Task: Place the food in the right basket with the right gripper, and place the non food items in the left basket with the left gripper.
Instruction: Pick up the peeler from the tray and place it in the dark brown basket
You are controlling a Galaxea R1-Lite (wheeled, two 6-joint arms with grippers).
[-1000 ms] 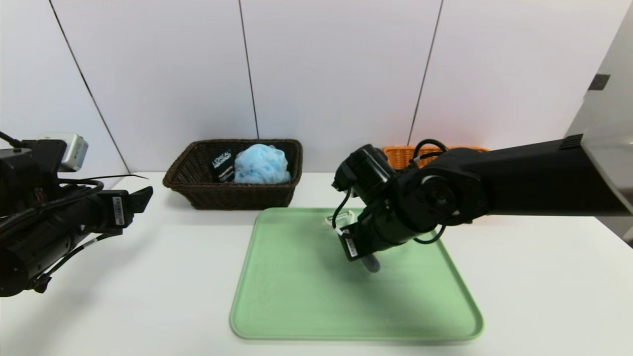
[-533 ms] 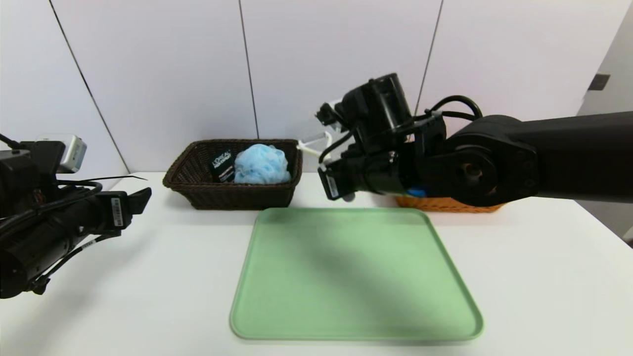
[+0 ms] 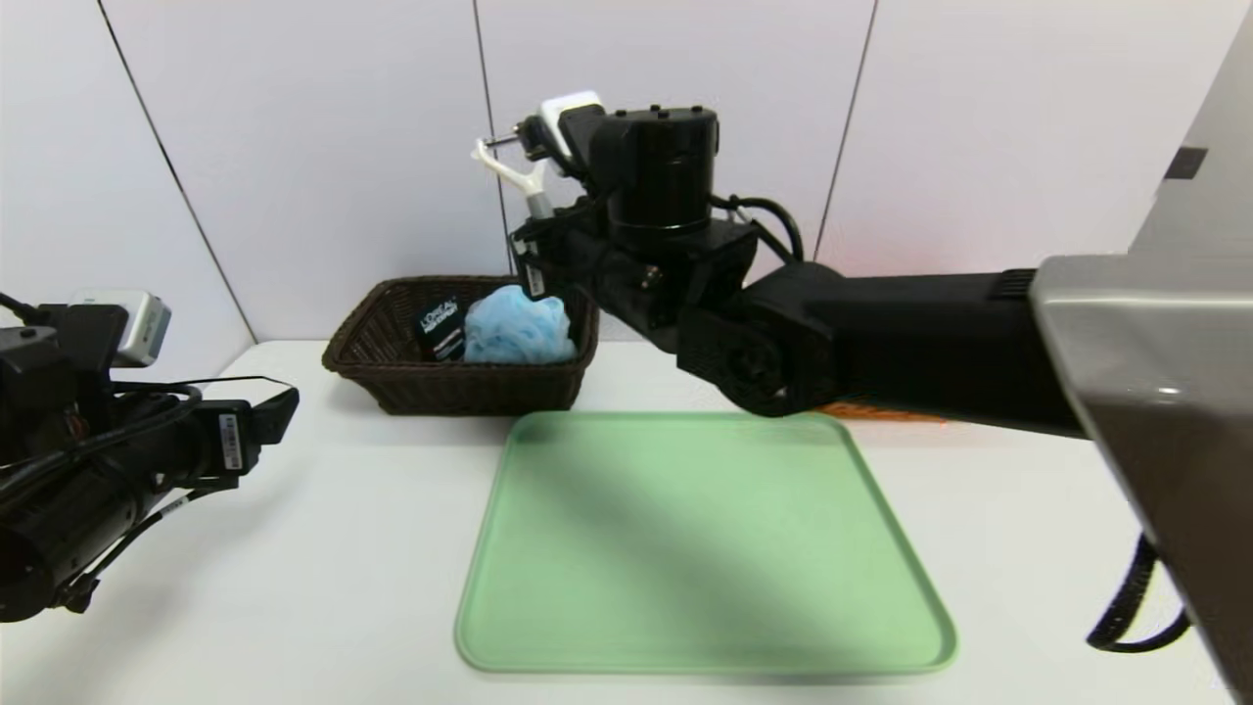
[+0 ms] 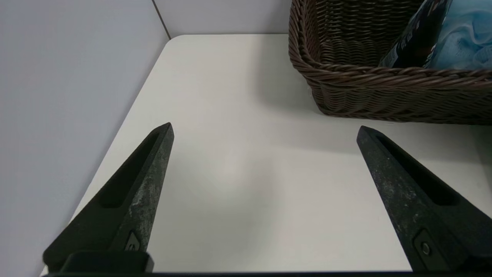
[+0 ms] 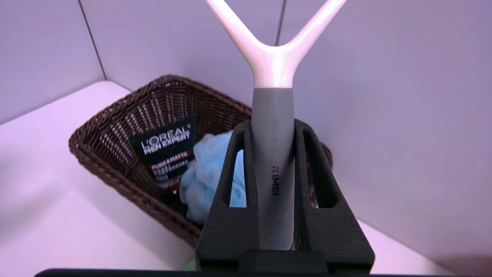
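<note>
My right gripper (image 5: 272, 127) is shut on the grey handle of the peeler (image 5: 273, 169), whose white forked head (image 3: 509, 171) points up. It hangs high above the right end of the left basket (image 3: 392, 392), near the back wall. In that dark brown basket lie the blue pouf (image 3: 517, 326) and the black tube (image 3: 440, 328). Only an orange sliver of the right basket (image 3: 881, 413) shows under my right arm. The food is hidden. My left gripper (image 4: 265, 129) stands open and empty over the table, left of the dark basket.
The green tray (image 3: 685, 548) lies bare in the middle of the white table. The back wall stands close behind both baskets. My right arm stretches across from the right, above the tray's far edge.
My right gripper has lifted the peeler off the green tray and carried it up and to the left, over the dark basket. The left arm has stayed put.
</note>
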